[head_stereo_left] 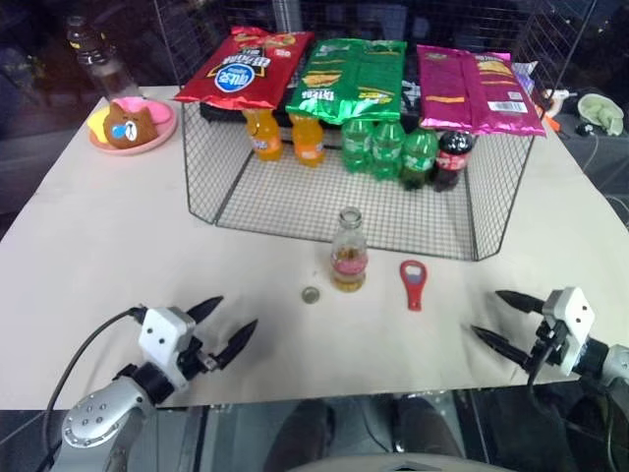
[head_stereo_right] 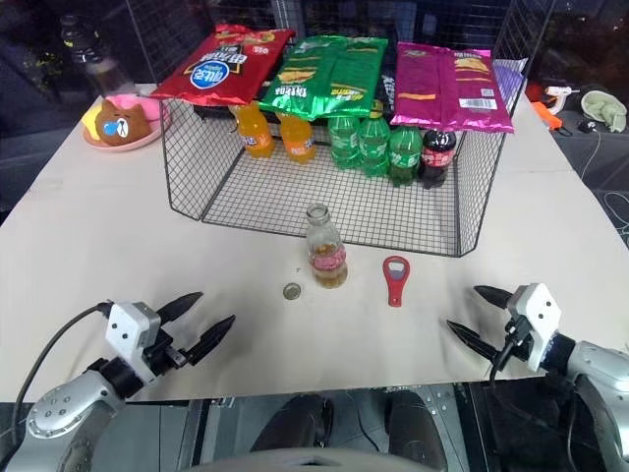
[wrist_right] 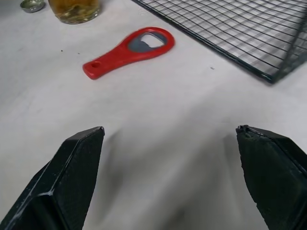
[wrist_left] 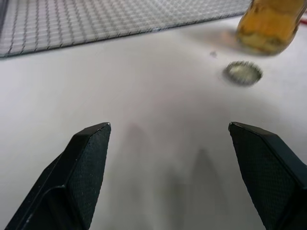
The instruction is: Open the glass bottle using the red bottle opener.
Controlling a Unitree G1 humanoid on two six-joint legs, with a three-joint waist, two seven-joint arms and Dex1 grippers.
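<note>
pale beige counter [head_stereo_left: 118,236], dark room around it, wire fencing in the background. black wire mesh basket [head_stereo_left: 295,197] sits at the far middle of the counter, open toward the robot. inside along its back: two orange soda bottles [head_stereo_left: 285,135], three green bottles [head_stereo_left: 388,149], one dark cola bottle [head_stereo_left: 454,157]. three chip bags lie over its top edge: red [head_stereo_left: 246,67], green [head_stereo_left: 354,77], magenta [head_stereo_left: 472,87]. pink plate [head_stereo_left: 133,140] at far left corner holds a brown bear toy [head_stereo_left: 128,124].

glass bottle [head_stereo_left: 348,251] stands upright on the counter just in front of the basket, amber liquid inside, mouth uncapped. silver cap [head_stereo_left: 311,294] lies flat on the counter just left of it. red bottle opener [head_stereo_left: 413,283] lies flat just right of the bottle, ring head toward the basket, not touching it.

left hand [head_stereo_left: 224,329] low at near left edge, fingers spread, holding nothing. right hand [head_stereo_left: 503,320] at near right edge, fingers spread wide, empty, well apart from the opener.
</note>
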